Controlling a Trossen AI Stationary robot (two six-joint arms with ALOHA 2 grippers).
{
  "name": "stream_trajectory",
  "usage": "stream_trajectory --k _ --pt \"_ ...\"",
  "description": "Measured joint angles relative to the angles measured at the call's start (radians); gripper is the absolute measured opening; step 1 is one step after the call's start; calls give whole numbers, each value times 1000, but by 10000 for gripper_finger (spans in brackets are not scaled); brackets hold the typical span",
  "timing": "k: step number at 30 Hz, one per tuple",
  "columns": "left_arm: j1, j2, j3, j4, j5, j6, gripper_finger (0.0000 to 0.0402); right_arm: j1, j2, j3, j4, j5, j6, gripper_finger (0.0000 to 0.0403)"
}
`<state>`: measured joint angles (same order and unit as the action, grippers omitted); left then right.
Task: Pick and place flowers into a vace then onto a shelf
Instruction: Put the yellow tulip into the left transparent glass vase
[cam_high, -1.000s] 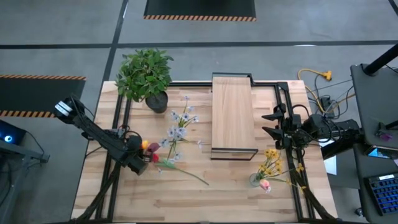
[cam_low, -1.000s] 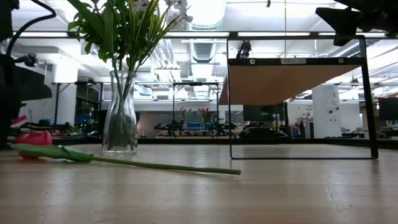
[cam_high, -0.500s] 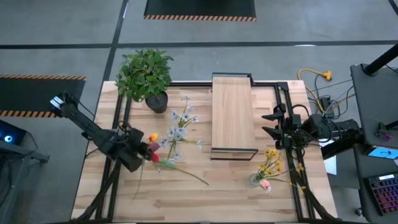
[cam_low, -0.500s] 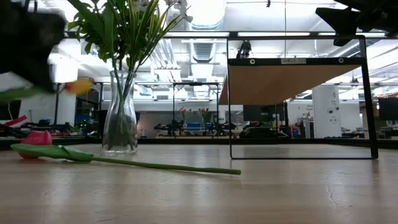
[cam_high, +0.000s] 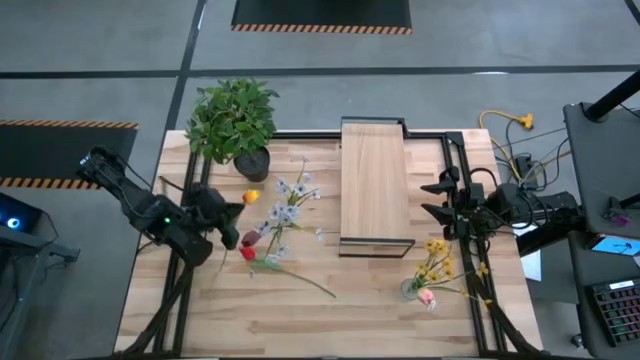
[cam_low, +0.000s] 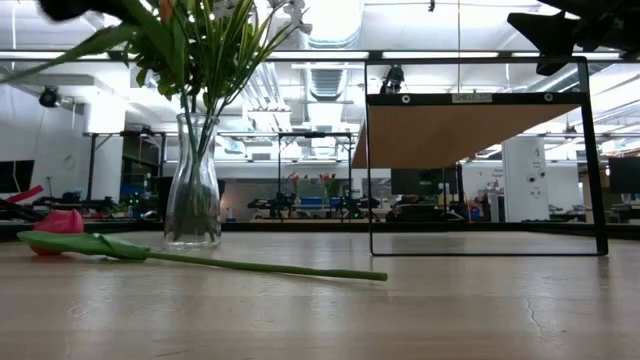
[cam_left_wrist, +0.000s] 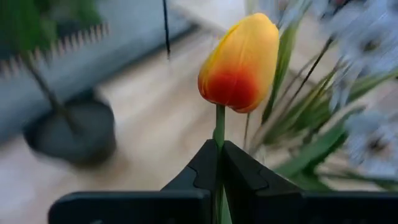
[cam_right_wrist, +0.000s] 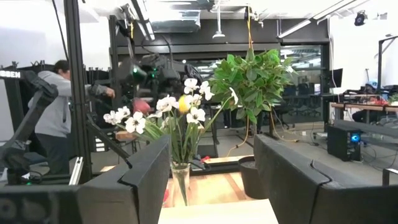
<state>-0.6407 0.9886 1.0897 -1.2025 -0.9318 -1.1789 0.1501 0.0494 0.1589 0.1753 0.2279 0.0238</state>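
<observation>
My left gripper (cam_high: 232, 210) is shut on a yellow-orange tulip (cam_left_wrist: 241, 62), held high beside the glass vase (cam_low: 193, 195) of white sprigs (cam_high: 290, 195). The tulip's bloom also shows in the high view (cam_high: 250, 197). A red tulip (cam_high: 248, 256) lies flat on the table near the vase, its long stem (cam_low: 260, 266) running toward the table's near right. The pale-wood shelf (cam_high: 375, 180) stands at mid-table. My right gripper (cam_high: 430, 197) is open and empty just right of the shelf, facing the vase (cam_right_wrist: 181, 180). My left gripper pinches the tulip's green stem (cam_left_wrist: 219, 127) between its two fingers (cam_left_wrist: 202, 171), a short way below the bloom. The fingers lie across the stem. The tulip is lifted clear of the table, its bloom beyond the fingertips and its stem and leaf (cam_low: 70, 55) trailing back, slanted.
A bushy potted plant (cam_high: 235, 120) stands at the far left corner. A second small vase with yellow blooms (cam_high: 428, 272) stands near my right gripper. The shelf's black frame (cam_low: 480, 150) stands on the table's right half. A person (cam_right_wrist: 56, 112) is in the room beyond.
My left gripper has risen from the table and gone toward the far edge and the vase, carrying the yellow-orange tulip, which is now lifted clear. The red tulip has stayed on the table.
</observation>
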Motion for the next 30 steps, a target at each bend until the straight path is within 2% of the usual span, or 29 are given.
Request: stream_trajectory --k 5,8,13,19,26,30 --pt "0 7 59 65 -201 322 0 0 0 0 0 0 1 219" --pt "0 12 62 132 -305 441 0 0 0 0 0 0 1 219" --pt "0 17 56 234 -449 464 0 0 0 0 0 0 2 219" --pt "0 56 55 272 -620 451 0 0 0 0 1 0 0 219" --pt "0 122 60 312 -640 467 0 0 0 0 3 0 -5 219" --pt "0 145 116 313 -638 524 0 0 0 0 5 0 -8 219"
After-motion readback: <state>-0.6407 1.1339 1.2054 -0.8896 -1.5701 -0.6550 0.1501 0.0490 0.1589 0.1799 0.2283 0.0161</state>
